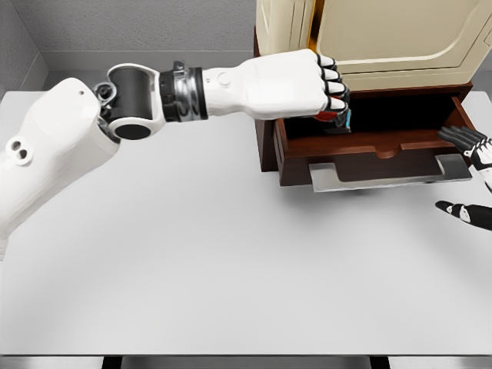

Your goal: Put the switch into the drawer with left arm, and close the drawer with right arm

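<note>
**Switch hangs over the open drawer, release yet to come**

Switch [338, 118], the small red-and-teal console, sits clenched in the white five-finger left hand [311, 83], only its lower end peeking out below the knuckles. The left hand has it over the back left part of the dark brown wooden drawer [361, 150], at about one o'clock from the middle of the table. I cannot tell whether it touches the drawer floor or hangs just above it.

The drawer is pulled well out from the cream-fronted cabinet [369, 34], its flat silver handle [392, 173] facing the near side.

Over at three o'clock, the right hand [470, 148] comes in at the frame edge, fingers spread and holding nothing, just beside the drawer's right front corner.

What could go wrong? If the fingers let go while the console is tilted, it could lean against the drawer's left wall or stand too tall and jam under the cabinet front when the drawer slides in. A right-hand push before the left wrist is clear would pinch that hand against the cabinet.

Room to move: the left forearm crosses over the drawer's left rim, so straight up and back toward nine o'clock looks like the clean exit. The grey tabletop [192, 254] on the near side gives open room.
</note>
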Robot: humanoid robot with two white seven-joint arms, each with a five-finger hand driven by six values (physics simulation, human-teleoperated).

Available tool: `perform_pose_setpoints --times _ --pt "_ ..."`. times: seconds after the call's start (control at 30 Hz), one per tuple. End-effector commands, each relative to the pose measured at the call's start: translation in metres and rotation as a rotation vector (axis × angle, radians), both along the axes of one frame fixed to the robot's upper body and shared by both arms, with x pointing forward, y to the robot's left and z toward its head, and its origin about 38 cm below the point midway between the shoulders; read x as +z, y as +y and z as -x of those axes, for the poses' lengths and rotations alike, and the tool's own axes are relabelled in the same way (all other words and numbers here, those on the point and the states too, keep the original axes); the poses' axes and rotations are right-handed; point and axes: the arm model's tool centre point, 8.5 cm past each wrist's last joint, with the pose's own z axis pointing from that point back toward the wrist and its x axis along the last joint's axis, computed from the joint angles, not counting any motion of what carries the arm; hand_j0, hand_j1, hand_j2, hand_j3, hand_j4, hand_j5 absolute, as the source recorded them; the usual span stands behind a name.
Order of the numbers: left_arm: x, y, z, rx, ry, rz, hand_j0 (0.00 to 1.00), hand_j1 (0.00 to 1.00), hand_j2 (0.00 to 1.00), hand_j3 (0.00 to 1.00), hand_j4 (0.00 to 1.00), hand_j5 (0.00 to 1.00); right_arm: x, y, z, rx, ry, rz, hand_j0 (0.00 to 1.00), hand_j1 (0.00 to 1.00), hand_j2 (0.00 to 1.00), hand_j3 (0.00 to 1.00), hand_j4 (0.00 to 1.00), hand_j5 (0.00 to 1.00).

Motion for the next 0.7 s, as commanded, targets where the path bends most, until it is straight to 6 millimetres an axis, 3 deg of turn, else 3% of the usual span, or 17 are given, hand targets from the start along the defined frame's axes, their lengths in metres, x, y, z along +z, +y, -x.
perform_pose_setpoints --times 0.0,0.4,0.67 --pt "0.0 -0.001 -0.001 0.0 0.006 0.005 0.49 0.49 0.49 0.49 0.49 0.49 0.001 0.0 0.0 0.0 -0.001 -0.005 1.0 1.0 1.0 1.0 1.0 1.0" --pt "0.003 -0.006 0.001 -0.011 0.006 0.004 0.5 0.5 0.5 0.5 0.5 0.5 0.001 0.0 0.0 0.0 -0.001 -0.005 1.0 1.0 1.0 1.0 1.0 1.0" --pt "0.003 -0.022 0.004 -0.039 0.008 -0.001 0.5 0.5 0.5 0.5 0.5 0.5 0.001 -0.001 0.0 -0.001 -0.002 -0.005 1.0 1.0 1.0 1.0 1.0 1.0"
